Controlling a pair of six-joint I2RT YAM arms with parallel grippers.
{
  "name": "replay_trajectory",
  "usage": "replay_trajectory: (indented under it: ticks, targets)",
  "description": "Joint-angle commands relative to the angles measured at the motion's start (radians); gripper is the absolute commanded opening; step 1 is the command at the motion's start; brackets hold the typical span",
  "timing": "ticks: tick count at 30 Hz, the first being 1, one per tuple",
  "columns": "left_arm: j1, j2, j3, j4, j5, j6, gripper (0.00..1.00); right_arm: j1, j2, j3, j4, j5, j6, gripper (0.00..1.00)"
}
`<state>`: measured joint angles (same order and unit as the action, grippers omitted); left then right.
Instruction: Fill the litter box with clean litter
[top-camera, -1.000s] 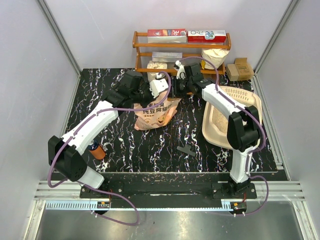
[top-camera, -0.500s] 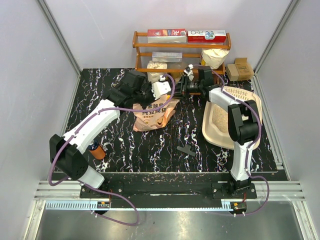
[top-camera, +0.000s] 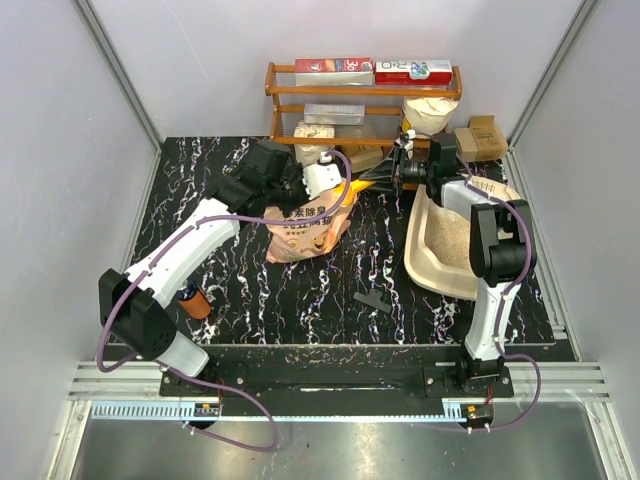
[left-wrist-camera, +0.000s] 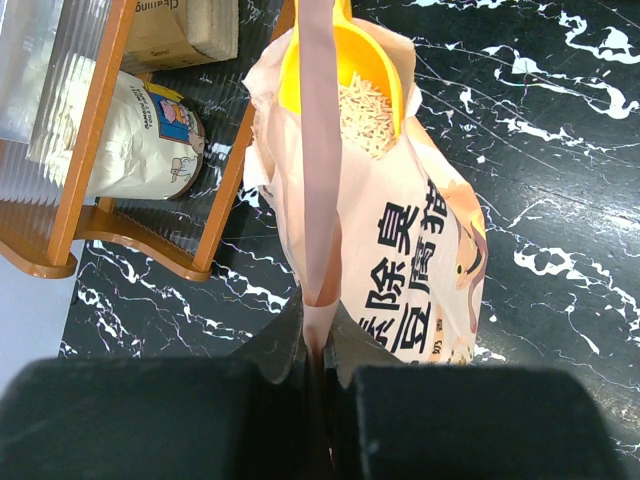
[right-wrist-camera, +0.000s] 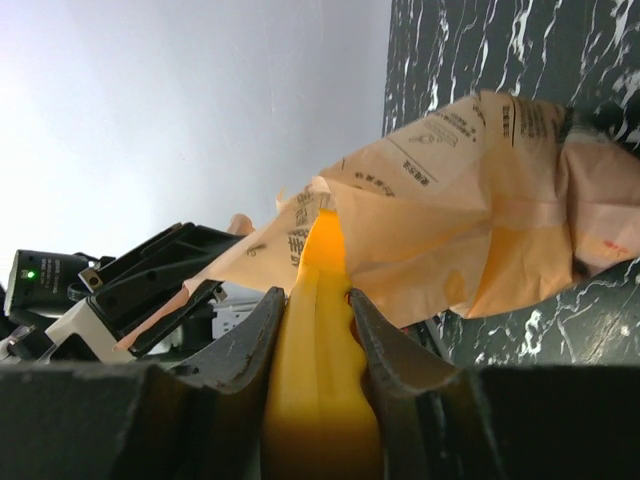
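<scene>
My left gripper (left-wrist-camera: 312, 338) pinches the bag (left-wrist-camera: 410, 260) rim. Right gripper (right-wrist-camera: 318, 322) clamps the scoop (left-wrist-camera: 350, 45), heaped with litter (left-wrist-camera: 365, 112), at the bag mouth. Box (top-camera: 413, 250) sits well right; I judge any tilt en route spills granules.

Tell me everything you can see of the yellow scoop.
The scoop looks like glossy yellow plastic, with a rounded bowl and a straight handle. The bowl sits in the open mouth of the pink bag, partly filled with pale litter. The right gripper is shut on the handle, a finger on each side.
</scene>
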<state>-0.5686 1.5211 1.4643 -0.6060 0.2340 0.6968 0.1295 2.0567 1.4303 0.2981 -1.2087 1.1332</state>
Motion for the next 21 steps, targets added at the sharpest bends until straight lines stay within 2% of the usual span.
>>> replay_trajectory:
  ticks: [1, 6, 13, 15, 17, 21]
  targets:
    - [-0.008, -0.042, 0.068, 0.065, 0.001, 0.01, 0.0, -0.036, -0.076, -0.051, 0.191, -0.083, 0.158, 0.0]
    - [-0.008, -0.039, 0.071, 0.064, 0.002, 0.004, 0.0, -0.05, -0.061, -0.08, 0.3, -0.089, 0.23, 0.0]
    - [-0.019, -0.018, 0.099, 0.051, -0.001, 0.0, 0.0, -0.11, -0.089, -0.09, 0.338, -0.126, 0.254, 0.0]
    - [-0.019, -0.009, 0.106, 0.051, 0.004, -0.002, 0.0, -0.075, -0.034, -0.099, 0.384, -0.05, 0.287, 0.0]
    - [-0.019, 0.004, 0.114, 0.051, 0.004, -0.003, 0.0, -0.047, 0.009, -0.088, 0.438, -0.07, 0.312, 0.0]
    - [-0.019, 0.008, 0.136, 0.049, -0.002, 0.001, 0.0, -0.071, -0.021, -0.116, 0.443, -0.103, 0.318, 0.0]
